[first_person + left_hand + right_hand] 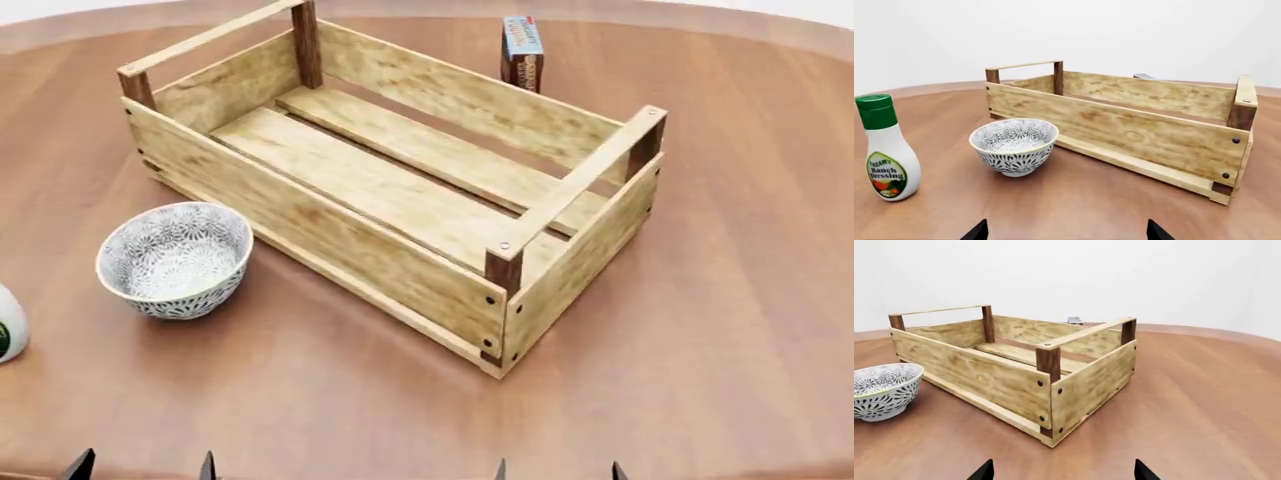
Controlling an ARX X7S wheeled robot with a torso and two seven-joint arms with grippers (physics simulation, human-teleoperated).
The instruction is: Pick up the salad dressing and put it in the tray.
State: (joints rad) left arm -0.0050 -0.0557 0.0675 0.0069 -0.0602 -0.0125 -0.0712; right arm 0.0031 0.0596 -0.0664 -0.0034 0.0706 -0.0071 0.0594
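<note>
The small white plastic bottle with a green cap (887, 148) has a bright label that reads "Creamy Ranch Dressing". It stands upright on the round brown wooden bench (721, 300). In the head view only a sliver of the bottle shows at the far left edge (7, 325).

The left end effector (1066, 231) shows only as two dark finger tips at the edge of its wrist view. The tips are set wide apart and hold nothing. The bottle stands in front of it and off to one side, apart from the tips.

The right end effector (1063, 471) looks the same, with two dark tips spread wide and nothing between them. The bottle is not seen from that arm's camera.

A white bowl with a grey flower pattern (175, 258) sits between the bottle and the big light-wood crate with dark brown corner posts (400, 255). The bowl is near the crate's long side but does not touch it. The crate has only its slats inside.

Behind the crate stands a small blue and red carton box (522, 50). Its writing is too small to read.
</note>
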